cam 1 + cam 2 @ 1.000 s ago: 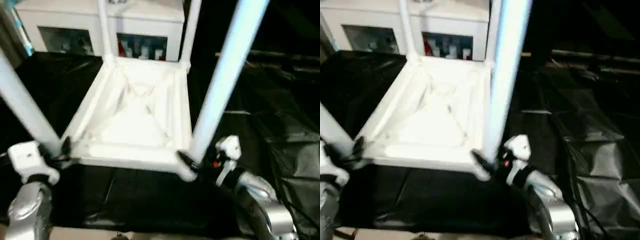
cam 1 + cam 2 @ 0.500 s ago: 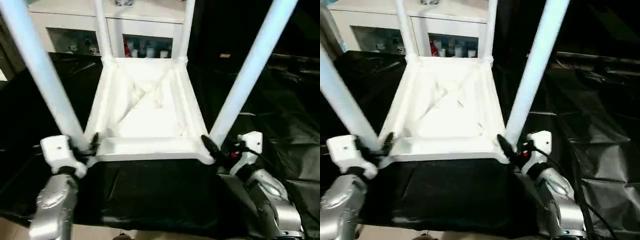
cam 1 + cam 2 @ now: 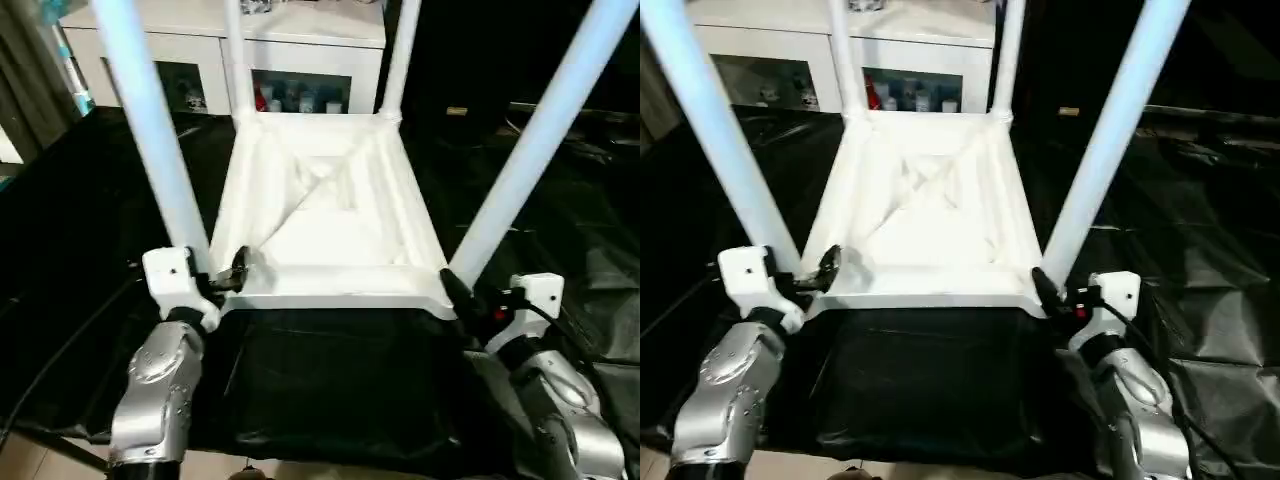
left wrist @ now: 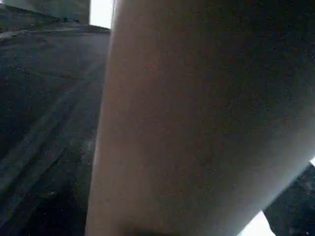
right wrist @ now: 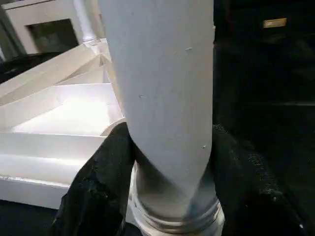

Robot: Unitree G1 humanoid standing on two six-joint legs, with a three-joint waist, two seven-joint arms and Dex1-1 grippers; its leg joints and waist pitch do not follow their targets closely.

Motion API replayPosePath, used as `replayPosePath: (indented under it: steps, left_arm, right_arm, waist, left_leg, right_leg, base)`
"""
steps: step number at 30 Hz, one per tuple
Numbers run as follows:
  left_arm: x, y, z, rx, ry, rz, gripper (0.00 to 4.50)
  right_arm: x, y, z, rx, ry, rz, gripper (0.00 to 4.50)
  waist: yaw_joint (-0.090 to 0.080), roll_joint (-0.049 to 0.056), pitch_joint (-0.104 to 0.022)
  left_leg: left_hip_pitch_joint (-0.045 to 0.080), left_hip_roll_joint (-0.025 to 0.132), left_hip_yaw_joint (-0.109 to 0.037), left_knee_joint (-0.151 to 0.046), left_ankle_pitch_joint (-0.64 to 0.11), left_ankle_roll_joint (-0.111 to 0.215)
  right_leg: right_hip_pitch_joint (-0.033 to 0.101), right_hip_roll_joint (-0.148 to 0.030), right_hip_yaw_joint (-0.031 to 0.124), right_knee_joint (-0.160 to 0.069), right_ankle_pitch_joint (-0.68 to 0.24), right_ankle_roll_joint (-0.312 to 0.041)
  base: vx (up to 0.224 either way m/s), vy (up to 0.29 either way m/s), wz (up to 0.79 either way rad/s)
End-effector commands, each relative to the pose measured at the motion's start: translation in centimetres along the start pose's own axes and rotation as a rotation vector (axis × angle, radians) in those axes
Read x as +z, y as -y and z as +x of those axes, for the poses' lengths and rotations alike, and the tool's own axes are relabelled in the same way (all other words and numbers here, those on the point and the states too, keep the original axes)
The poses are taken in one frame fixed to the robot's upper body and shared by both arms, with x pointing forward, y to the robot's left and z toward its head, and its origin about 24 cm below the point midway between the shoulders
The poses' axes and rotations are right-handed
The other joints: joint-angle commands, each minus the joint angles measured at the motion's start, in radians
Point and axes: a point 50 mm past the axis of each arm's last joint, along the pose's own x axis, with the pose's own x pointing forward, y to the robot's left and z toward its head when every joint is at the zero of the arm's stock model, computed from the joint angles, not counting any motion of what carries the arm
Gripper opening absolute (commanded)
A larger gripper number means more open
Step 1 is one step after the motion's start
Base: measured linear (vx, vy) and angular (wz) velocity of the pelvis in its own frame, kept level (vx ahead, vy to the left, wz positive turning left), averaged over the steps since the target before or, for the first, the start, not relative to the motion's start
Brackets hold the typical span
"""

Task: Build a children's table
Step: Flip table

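Black sheet (image 3: pixel 330 390): covers my work surface.

Table (image 3: pixel 330 225): upside down on the sheet, centre, four legs up; cabinet (image 3: pixel 300 40) beyond its far end.

Near-left leg (image 3: pixel 150 130): my left gripper (image 3: pixel 225 280) sits at its base, fingers (image 3: pixel 238 268) spread wide; from the wrist the leg stands close in front. I can't tell if they touch it.

Near-right leg (image 3: pixel 535 140): my right gripper (image 5: pixel 170 162) has a finger (image 5: pixel 98 182) on each side of its base, pressed to it, jaws about half open.
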Motion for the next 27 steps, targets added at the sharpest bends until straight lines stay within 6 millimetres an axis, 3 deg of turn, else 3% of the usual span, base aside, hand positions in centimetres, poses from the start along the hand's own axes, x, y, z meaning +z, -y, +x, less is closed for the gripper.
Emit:
replayPosePath:
  steps: [1, 3, 4, 6, 8, 10, 11, 13, 15, 20, 21, 22, 23, 24, 25, 26, 27]
  left_arm:
    - [-0.2, -0.2, 0.1, 0.034, -0.003, 0.011, 4.50]
    - [-0.5, -0.5, -0.2, 0.067, -0.008, 0.015, 4.50]
    - [-0.6, -0.7, -0.4, 0.082, -0.012, 0.014, 4.50]
    - [-1.0, -1.0, -1.2, 0.117, -0.021, 0.013, 4.14]
    - [-1.1, -1.2, -1.5, 0.130, -0.020, 0.015, 4.08]
    - [-1.2, -1.4, -2.0, 0.160, -0.012, 0.013, 3.70]
    - [-1.1, -1.4, -2.3, 0.164, 0.004, 0.004, 3.68]
    - [-0.9, -1.3, -2.7, 0.164, 0.026, -0.011, 3.66]
    - [-0.5, -1.0, -2.9, 0.142, 0.059, -0.013, 3.29]
    - [0.1, -0.9, -2.7, 0.113, 0.080, 0.019, 3.13]
    - [0.2, -0.9, -2.6, 0.107, 0.082, 0.021, 3.09]
    - [0.3, -0.9, -2.6, 0.104, 0.081, 0.025, 3.08]
    - [0.3, -1.0, -2.6, 0.104, 0.080, 0.029, 3.08]
    - [0.3, -1.0, -2.6, 0.102, 0.078, 0.033, 3.06]
    - [0.3, -1.0, -2.6, 0.098, 0.076, 0.036, 3.04]
    - [0.3, -1.0, -2.6, 0.091, 0.076, 0.038, 2.99]
    - [0.4, -1.0, -2.6, 0.088, 0.077, 0.040, 2.99]
  right_arm:
    - [1.1, 0.8, -0.4, -0.043, 0.047, -0.019, 2.00]
    - [1.2, 1.0, -0.4, -0.051, 0.045, -0.025, 1.99]
    - [1.2, 1.1, -0.4, -0.051, 0.043, -0.026, 1.99]
    - [1.3, 1.1, -0.1, -0.042, 0.038, -0.033, 1.99]
    - [1.4, 1.1, 0.1, -0.036, 0.038, -0.034, 1.99]
    - [1.5, 1.1, 0.4, -0.030, 0.037, -0.038, 1.98]
    - [1.5, 1.1, 0.5, -0.026, 0.036, -0.038, 1.98]
    - [1.6, 1.0, 0.7, -0.019, 0.034, -0.039, 1.98]
    - [1.5, 0.8, 0.9, -0.005, 0.028, -0.039, 1.97]
    - [1.3, 0.5, 1.0, 0.013, 0.021, -0.038, 1.96]
    - [1.3, 0.5, 1.0, 0.014, 0.019, -0.039, 1.96]
    - [1.3, 0.5, 1.0, 0.016, 0.019, -0.040, 1.96]
    - [1.2, 0.5, 1.0, 0.016, 0.018, -0.041, 1.96]
    - [1.2, 0.5, 1.0, 0.016, 0.018, -0.041, 1.96]
    - [1.2, 0.5, 0.9, 0.015, 0.019, -0.041, 1.96]
    - [1.2, 0.5, 0.8, 0.012, 0.019, -0.041, 1.96]
    - [1.1, 0.5, 0.8, 0.010, 0.019, -0.040, 1.96]
  waist:
    - [-0.008, 0.005, -0.061]
    - [-0.012, -0.005, -0.060]
    - [-0.012, -0.003, -0.059]
    - [-0.016, -0.020, -0.058]
    - [-0.017, -0.017, -0.057]
    - [-0.017, -0.015, -0.056]
    - [-0.018, -0.025, -0.053]
    - [-0.019, -0.023, -0.053]
    - [-0.022, -0.031, -0.051]
    - [-0.024, -0.028, -0.051]
    - [-0.025, -0.030, -0.052]
    - [-0.023, -0.022, -0.051]
    - [-0.025, -0.026, -0.051]
    - [-0.026, -0.021, -0.051]
    - [-0.026, -0.023, -0.051]
    - [-0.025, -0.016, -0.051]
    - [-0.026, -0.020, -0.051]
  left_leg:
    - [0.011, 0.073, -0.032, -0.068, -0.128, 0.035]
    - [0.010, 0.073, -0.030, -0.066, -0.119, 0.060]
    - [0.011, 0.073, -0.030, -0.066, -0.123, 0.061]
    - [0.010, 0.074, -0.027, -0.067, -0.122, 0.069]
    - [0.010, 0.075, -0.027, -0.067, -0.117, 0.072]
    - [0.010, 0.075, -0.027, -0.067, -0.115, 0.074]
    - [0.008, 0.075, -0.026, -0.069, -0.123, 0.075]
    - [0.009, 0.076, -0.025, -0.069, -0.127, 0.071]
    - [0.007, 0.074, -0.026, -0.069, -0.123, 0.073]
    - [0.007, 0.073, -0.026, -0.065, -0.082, 0.087]
    - [0.008, 0.073, -0.025, -0.065, -0.086, 0.088]
    - [0.008, 0.073, -0.026, -0.065, -0.089, 0.087]
    - [0.009, 0.074, -0.026, -0.066, -0.097, 0.085]
    - [0.009, 0.074, -0.026, -0.066, -0.105, 0.080]
    - [0.009, 0.074, -0.027, -0.067, -0.107, 0.078]
    - [0.009, 0.075, -0.028, -0.067, -0.110, 0.074]
    - [0.010, 0.075, -0.026, -0.067, -0.114, 0.071]
  right_leg:
    - [0.030, -0.102, 0.067, -0.067, 0.071, -0.169]
    - [0.030, -0.103, 0.066, -0.069, 0.046, -0.174]
    - [0.029, -0.103, 0.066, -0.071, 0.031, -0.173]
    - [0.028, -0.102, 0.065, -0.074, -0.009, -0.170]
    - [0.025, -0.101, 0.066, -0.074, -0.023, -0.168]
    - [0.024, -0.102, 0.066, -0.075, -0.029, -0.168]
    - [0.024, -0.103, 0.066, -0.078, -0.053, -0.168]
    - [0.023, -0.104, 0.066, -0.079, -0.075, -0.168]
    - [0.022, -0.102, 0.066, -0.078, -0.072, -0.159]
    - [0.022, -0.100, 0.066, -0.070, 0.012, -0.163]
    - [0.022, -0.099, 0.066, -0.070, 0.015, -0.165]
    - [0.022, -0.100, 0.066, -0.069, 0.014, -0.167]
    - [0.021, -0.099, 0.066, -0.071, 0.011, -0.168]
    - [0.022, -0.099, 0.066, -0.072, 0.009, -0.169]
    - [0.022, -0.099, 0.066, -0.071, 0.010, -0.170]
    - [0.022, -0.099, 0.066, -0.071, 0.010, -0.171]
    - [0.022, -0.098, 0.067, -0.071, 0.015, -0.175]
  base:
    - [0.000, 0.000, 0.00]
    - [0.000, 0.000, 0.00]
    - [0.000, 0.000, 0.00]
    - [0.000, 0.000, 0.00]
    - [0.000, 0.000, 0.00]
    - [0.000, 0.000, 0.00]
    - [0.000, 0.000, 0.00]
    - [0.000, 0.000, 0.00]
    - [0.000, 0.000, 0.00]
    - [0.000, 0.000, 0.00]
    - [0.000, 0.000, 0.00]
    - [0.000, 0.000, 0.00]
    - [0.000, 0.000, 0.00]
    - [0.000, 0.000, 0.00]
    - [0.000, 0.000, 0.00]
    - [0.000, 0.000, 0.00]
    - [0.000, 0.000, 0.00]
